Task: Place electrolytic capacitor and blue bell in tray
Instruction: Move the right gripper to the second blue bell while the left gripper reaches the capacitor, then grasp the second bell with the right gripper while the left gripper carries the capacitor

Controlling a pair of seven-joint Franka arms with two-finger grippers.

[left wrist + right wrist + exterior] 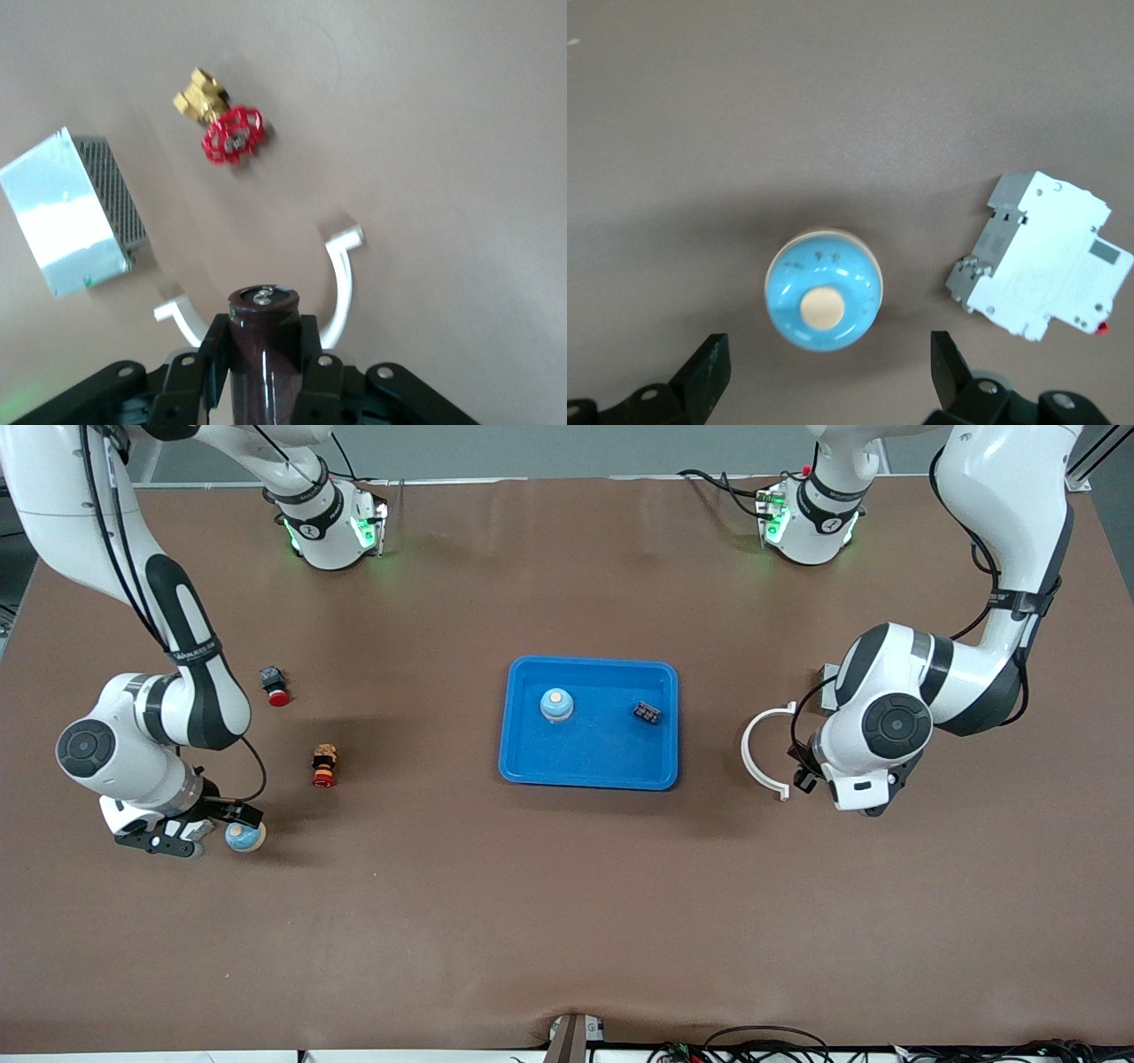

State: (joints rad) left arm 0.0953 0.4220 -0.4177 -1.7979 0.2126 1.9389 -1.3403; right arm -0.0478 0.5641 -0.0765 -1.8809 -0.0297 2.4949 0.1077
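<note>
The bright-blue tray lies mid-table. It holds a blue bell and a small black part. A second blue bell with a cream button stands on the table at the right arm's end. My right gripper is open right beside it. In the right wrist view the bell sits just ahead of the spread fingers, untouched. My left gripper hovers over the table beside the tray. In the left wrist view it is shut on a dark-brown electrolytic capacitor.
A white C-shaped ring, a silver metal box and a red-handled brass valve lie under the left arm. A white circuit breaker lies beside the loose bell. A red push-button and an orange-and-black part with a red cap lie nearby.
</note>
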